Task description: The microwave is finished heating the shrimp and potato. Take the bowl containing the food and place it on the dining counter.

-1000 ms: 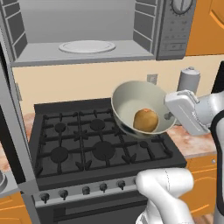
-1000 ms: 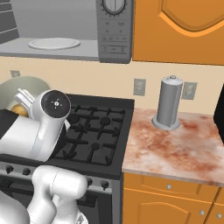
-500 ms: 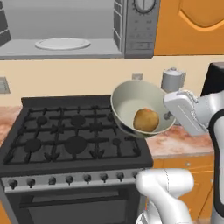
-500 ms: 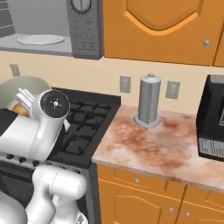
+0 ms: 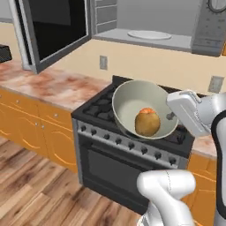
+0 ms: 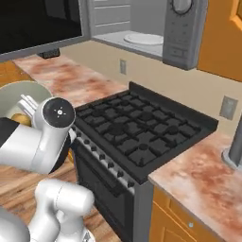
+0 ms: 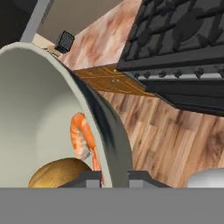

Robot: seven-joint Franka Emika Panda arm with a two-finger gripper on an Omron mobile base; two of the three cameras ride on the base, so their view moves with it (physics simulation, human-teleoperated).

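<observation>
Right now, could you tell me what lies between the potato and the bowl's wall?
In the hand view, an orange shrimp lies between the potato and the bowl wall.

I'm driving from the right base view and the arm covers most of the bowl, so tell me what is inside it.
Observer: In the left base view the bowl holds the potato, sitting low against the wall nearest the gripper.
Operator: Report anything else in there.
Observer: The hand view shows an orange shrimp lying against the inner wall just above the potato.
Operator: Confirm the grip.
Observer: In the hand view the gripper straddles the rim, one finger inside the bowl and one outside, shut on it.
Operator: Give me the microwave's state.
Observer: The left base view shows the microwave with its dark door swung open to the left.
</observation>
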